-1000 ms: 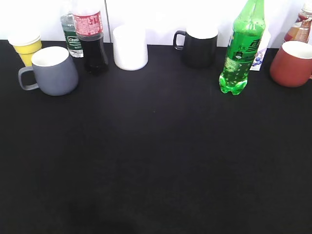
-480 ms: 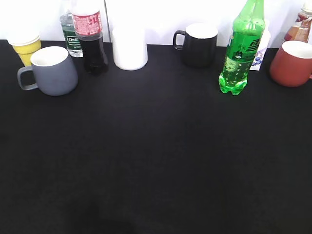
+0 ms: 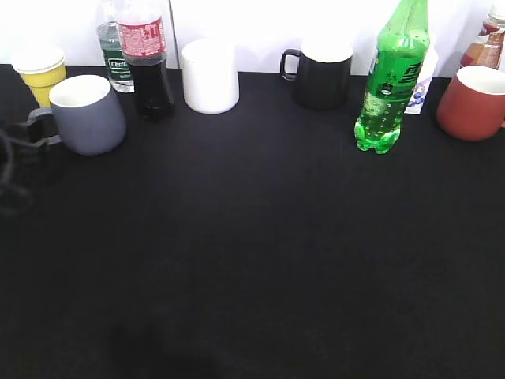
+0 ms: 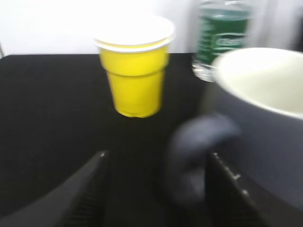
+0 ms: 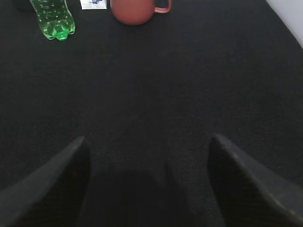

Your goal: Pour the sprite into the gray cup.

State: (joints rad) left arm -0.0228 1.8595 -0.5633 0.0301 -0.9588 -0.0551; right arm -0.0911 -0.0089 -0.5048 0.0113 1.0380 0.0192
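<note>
At the table's left edge: left gripper (image 4: pixel 154 189), jaws spread either side of gray cup's (image 3: pixel 88 114) handle.
Sprite (image 3: pixel 390 79): upright, right of centre.
Right gripper (image 5: pixel 147 184): jaws apart, empty.

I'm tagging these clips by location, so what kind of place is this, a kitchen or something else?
Probably a lab or test bench, not a kitchen: a black-covered table against a plain white wall, with drinks lined up like props, such as the sprite, the gray cup and a cola bottle.
</note>
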